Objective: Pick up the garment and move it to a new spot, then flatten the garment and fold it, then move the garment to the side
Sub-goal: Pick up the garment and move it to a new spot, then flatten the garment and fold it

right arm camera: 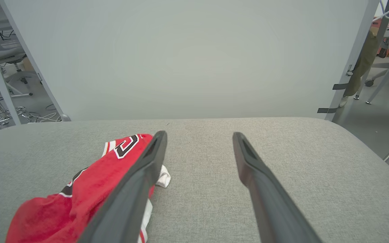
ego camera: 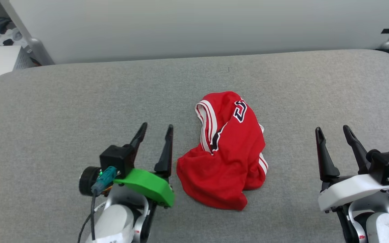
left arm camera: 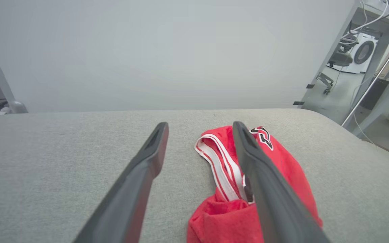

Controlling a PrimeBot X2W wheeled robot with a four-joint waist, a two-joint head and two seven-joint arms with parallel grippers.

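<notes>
Both wide, empty | garment (ego camera: 228, 148) crumpled just R of left pincer (ego camera: 157, 126) | right pincer (ego camera: 332, 129) well apart

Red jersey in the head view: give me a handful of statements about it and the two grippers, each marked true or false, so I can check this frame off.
1. The red jersey lies crumpled on the grey padded surface. True.
2. The left gripper is shut on the jersey. False: it is open beside the jersey, with nothing between its fingers.
3. The right gripper is open and well apart from the jersey. True.
4. The jersey is folded into a flat, neat rectangle. False: it is bunched in a heap, with the striped trim and part of a black numeral showing.
5. The jersey lies between the two grippers. True.
</notes>
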